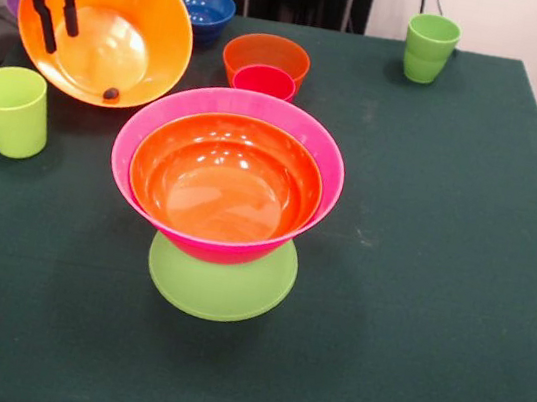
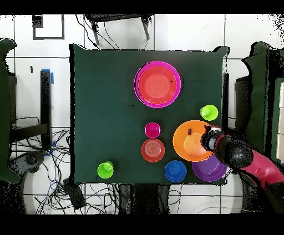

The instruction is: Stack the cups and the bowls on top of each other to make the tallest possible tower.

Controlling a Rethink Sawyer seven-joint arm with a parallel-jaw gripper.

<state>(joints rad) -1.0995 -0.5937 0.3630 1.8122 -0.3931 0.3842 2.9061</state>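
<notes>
While my fingers (image 1: 57,20) hang spread and empty inside the large yellow-orange bowl (image 1: 122,33), that bowl sits tilted near a worktop (image 1: 438,287) corner, close to the edge. A small dark object (image 1: 111,94) lies in its bottom. The tower (image 1: 225,205) stands mid-worktop: lime green bowl (image 1: 220,290) rim-down, pink bowl (image 1: 232,110) on it, orange bowl (image 1: 225,185) nested inside. Wide bare cloth surrounds it on three sides. Behind it stand the red-pink cup (image 1: 264,80) and small dark orange bowl (image 1: 266,54), touching. The blue bowl (image 1: 206,8) and purple bowl (image 2: 213,169) crowd my side. One green cup (image 1: 11,109) stands just beside the yellow-orange bowl; another (image 1: 430,47) sits near the far edge.
</notes>
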